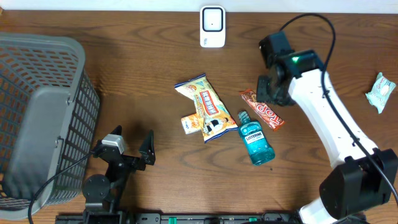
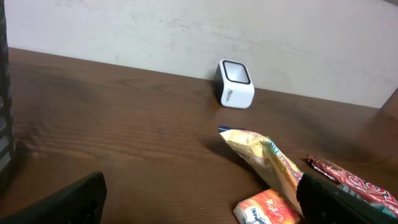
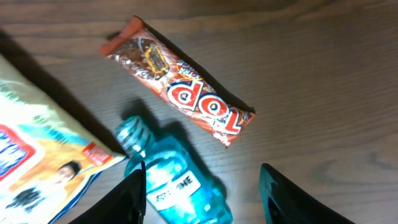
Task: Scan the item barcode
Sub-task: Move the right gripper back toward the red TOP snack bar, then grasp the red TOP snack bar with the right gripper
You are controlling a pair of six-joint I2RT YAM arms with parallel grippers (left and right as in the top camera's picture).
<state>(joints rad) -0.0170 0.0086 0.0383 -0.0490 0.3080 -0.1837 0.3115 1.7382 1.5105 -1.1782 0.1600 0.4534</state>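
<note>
The white barcode scanner (image 1: 212,27) stands at the table's far edge, also seen in the left wrist view as the scanner (image 2: 236,83). The items lie mid-table: a red candy bar (image 1: 262,109) (image 3: 180,90), a blue mouthwash bottle (image 1: 255,139) (image 3: 177,180), a yellow snack bag (image 1: 205,106) (image 2: 261,158) and a small orange pack (image 1: 190,124) (image 2: 267,208). My right gripper (image 3: 204,177) hovers open just above the bottle and candy bar, holding nothing. My left gripper (image 1: 130,142) (image 2: 199,205) rests open near the front edge, left of the items.
A grey mesh basket (image 1: 43,112) fills the left side of the table. A green and white packet (image 1: 380,91) lies near the right edge. The right arm (image 1: 323,112) reaches in from the front right corner.
</note>
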